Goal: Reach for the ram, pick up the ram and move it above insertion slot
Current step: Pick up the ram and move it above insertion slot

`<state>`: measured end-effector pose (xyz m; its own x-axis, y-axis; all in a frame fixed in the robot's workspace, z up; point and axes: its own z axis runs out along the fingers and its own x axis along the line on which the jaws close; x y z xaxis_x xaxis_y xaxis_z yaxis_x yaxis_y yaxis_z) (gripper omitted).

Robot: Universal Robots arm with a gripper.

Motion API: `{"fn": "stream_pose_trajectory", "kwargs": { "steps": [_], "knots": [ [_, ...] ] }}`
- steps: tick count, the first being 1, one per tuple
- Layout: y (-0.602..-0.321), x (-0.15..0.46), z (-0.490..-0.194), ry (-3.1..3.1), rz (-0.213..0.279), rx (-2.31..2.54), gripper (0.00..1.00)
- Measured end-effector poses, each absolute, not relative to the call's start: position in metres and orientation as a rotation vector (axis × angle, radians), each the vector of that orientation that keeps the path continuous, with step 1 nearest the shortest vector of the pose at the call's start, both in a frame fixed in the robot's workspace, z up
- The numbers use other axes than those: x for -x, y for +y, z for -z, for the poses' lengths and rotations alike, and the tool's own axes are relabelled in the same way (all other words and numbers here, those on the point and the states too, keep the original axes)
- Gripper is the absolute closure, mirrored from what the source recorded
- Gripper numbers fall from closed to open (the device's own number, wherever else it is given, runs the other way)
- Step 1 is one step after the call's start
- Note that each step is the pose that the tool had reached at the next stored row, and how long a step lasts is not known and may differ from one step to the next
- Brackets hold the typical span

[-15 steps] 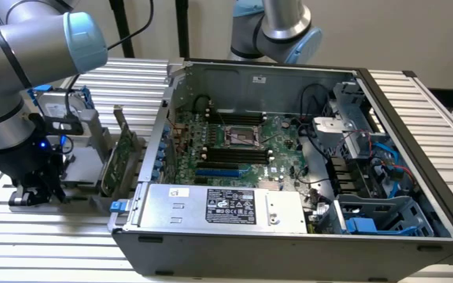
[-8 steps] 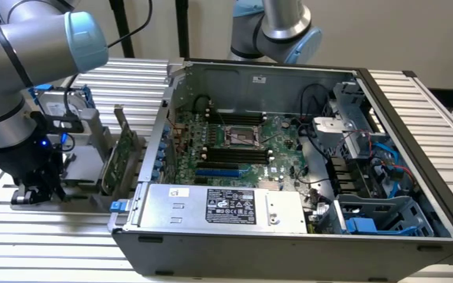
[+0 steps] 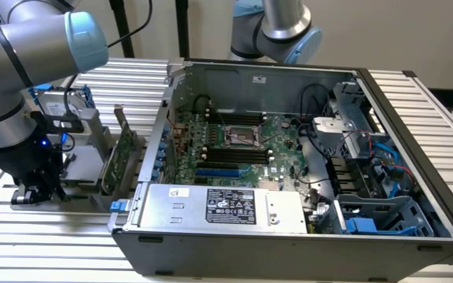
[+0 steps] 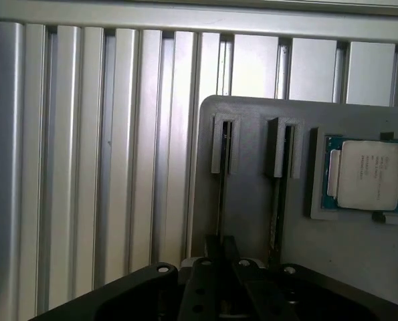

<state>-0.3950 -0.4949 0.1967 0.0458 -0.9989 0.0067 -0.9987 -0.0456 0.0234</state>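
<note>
The ram stands on edge in a slot of a grey holder, so I see it as a thin dark line. My gripper is over its near end, and the two dark fingers press close on either side of the stick. In the exterior view the gripper is low over that holder, at the exterior view's left, outside the computer case. The insertion slot is one of several parallel black sockets on the green motherboard inside the open case.
A second stick stands in the neighbouring slot of the holder, with a processor chip seated beside it. An upright green expansion card stands between the holder and the case wall. A second robot arm stands behind the case.
</note>
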Motion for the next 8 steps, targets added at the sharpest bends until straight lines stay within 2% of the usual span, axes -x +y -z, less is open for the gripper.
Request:
{"fn": "stream_pose_trajectory", "kwargs": {
  "steps": [8],
  "knots": [
    [-0.495, 0.395, -0.1968, -2.146, 0.003, -2.246, 0.87]
  ]
}}
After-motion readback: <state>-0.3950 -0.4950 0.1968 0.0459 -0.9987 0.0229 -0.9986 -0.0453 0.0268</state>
